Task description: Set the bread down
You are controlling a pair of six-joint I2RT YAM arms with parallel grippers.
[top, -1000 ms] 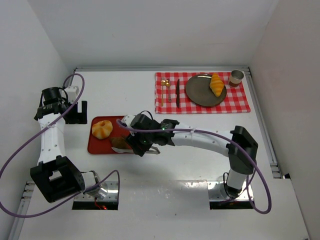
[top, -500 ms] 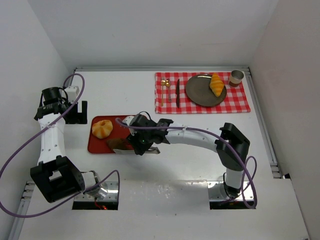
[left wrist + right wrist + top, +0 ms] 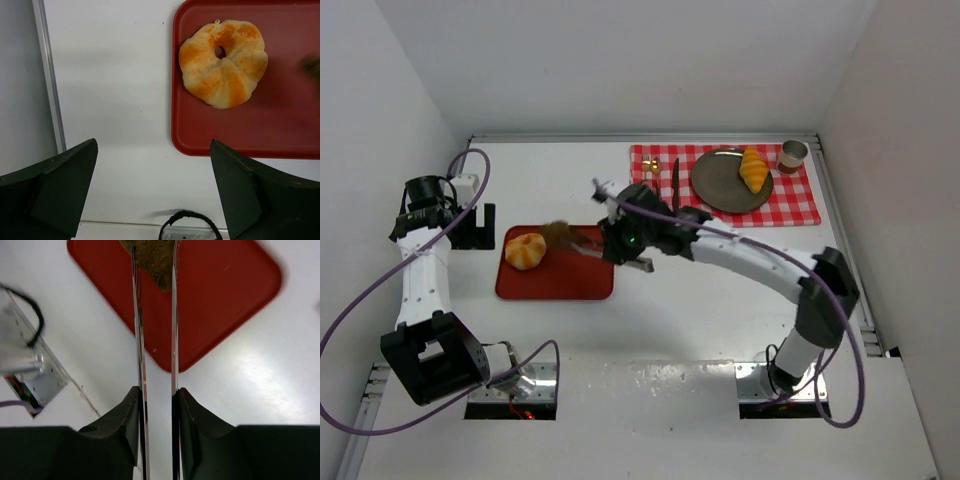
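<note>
My right gripper point(image 3: 623, 240) is shut on metal tongs point(image 3: 173, 330), and the tongs' tips pinch the dark brown lump point(image 3: 557, 234). The lump hangs above the far edge of the red tray point(image 3: 560, 278), and shows at the top of the right wrist view point(image 3: 155, 257). The round scored bun point(image 3: 525, 250) lies at the tray's left end, also in the left wrist view point(image 3: 223, 62). The golden croissant point(image 3: 753, 168) lies on the dark plate point(image 3: 718, 190). My left gripper point(image 3: 472, 226) is open and empty, left of the tray point(image 3: 280, 137).
The plate sits on a red-checked cloth point(image 3: 800, 208) at the back right, with a knife point(image 3: 675, 186), a fork point(image 3: 645, 182) and a cup point(image 3: 793, 154). White walls close in the left, right and back.
My right arm has lifted the dark brown lump off the tray's front part and swung it toward the back, over the tray's far edge. The left arm has not moved.
</note>
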